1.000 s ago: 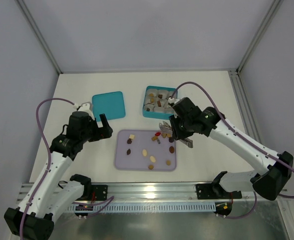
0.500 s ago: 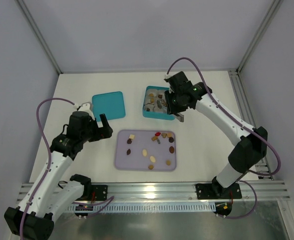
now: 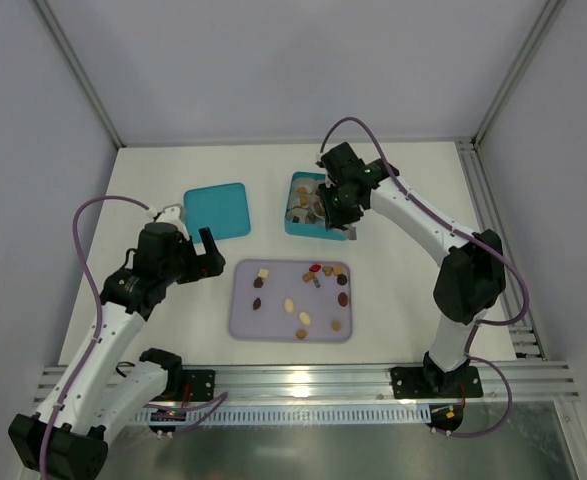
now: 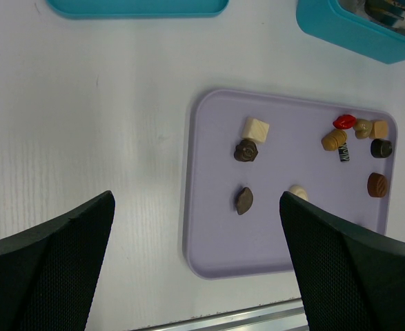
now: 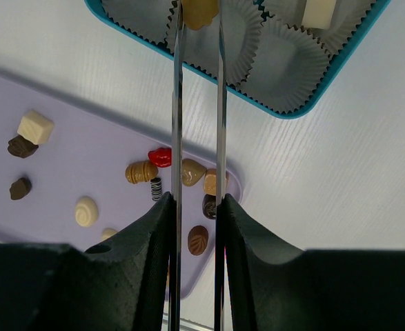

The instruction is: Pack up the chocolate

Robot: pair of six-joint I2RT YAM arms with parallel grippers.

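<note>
Over the teal box (image 3: 291, 228) at the back of the desk (image 3: 403, 280), the right gripper (image 5: 199, 8) pinches a tan chocolate (image 5: 199, 12) narrowly above a paper cup (image 5: 240, 41). Other chocolates (image 4: 246, 150) lie scattered on the lilac tray (image 4: 292, 241). Beside that tray's left edge the left gripper (image 4: 196, 200) hangs spread wide, holding nothing.

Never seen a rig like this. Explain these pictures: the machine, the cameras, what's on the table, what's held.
Two robot arms stand at the table's near edge, each ending in a two-finger gripper. One picture looks down from above; the other two come from cameras on the wrists. On the table: a lavender tray of loose chocolates, a teal box of paper cups, a teal lid. The left gripper is open and empty beside the tray. The right gripper pinches a tan chocolate over the box.
</note>
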